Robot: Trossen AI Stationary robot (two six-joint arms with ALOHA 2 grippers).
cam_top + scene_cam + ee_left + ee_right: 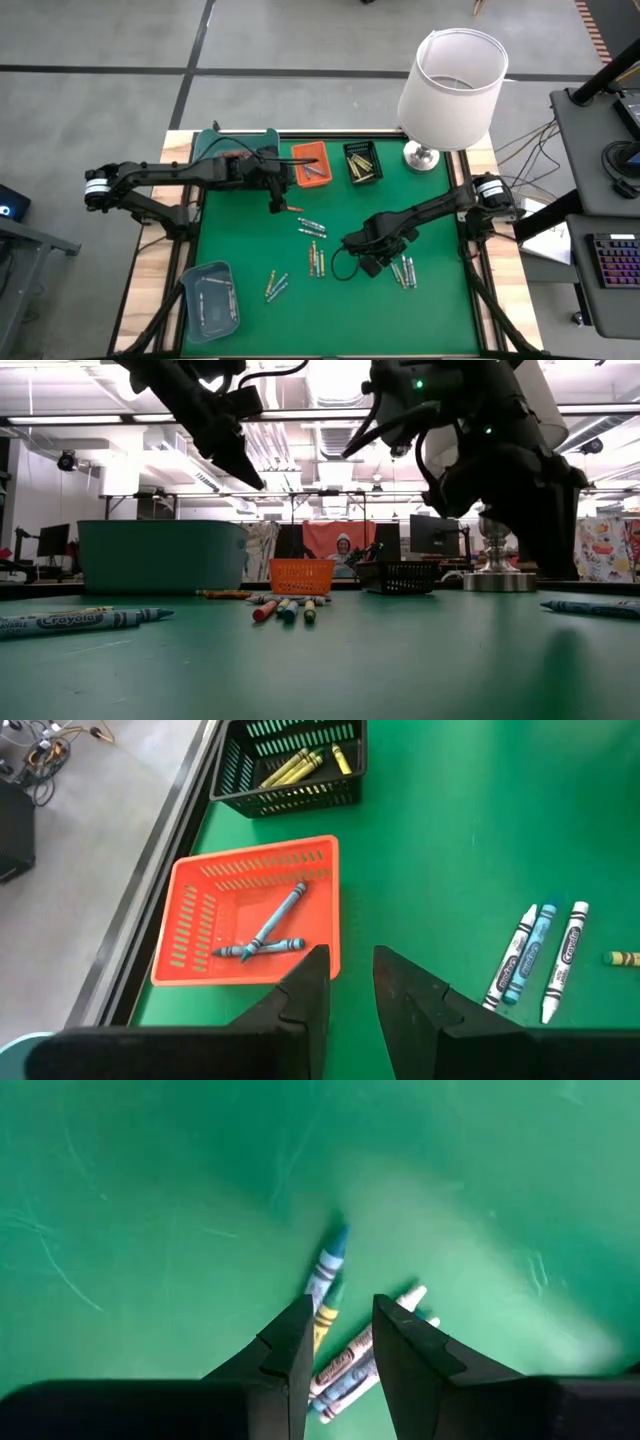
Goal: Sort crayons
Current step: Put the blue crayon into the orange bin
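Scattered over the middle of the green tabletop (240, 240) are the crayons (316, 258), in a few loose groups, all lying flat. Two blue-grey ones (262, 935) are seen inside the orange tray (195, 925), and yellow ones (300, 762) inside the black tray (290, 790) just beside it; both trays stand near the far edge. A large teal bin (160, 555) is placed at the far left corner, and a grey-blue tray (210, 298) near the front left corner. A white lamp (452, 80) stands at the far right corner.

The left gripper (350, 990) is held above the mat, just in front of the orange tray; its fingers are parted by a small gap and nothing is seen between them. The right gripper (340, 1340) is held low over a small group of crayons (335, 1345) in the right half of the mat; its fingers are also slightly apart, and no crayon is gripped.
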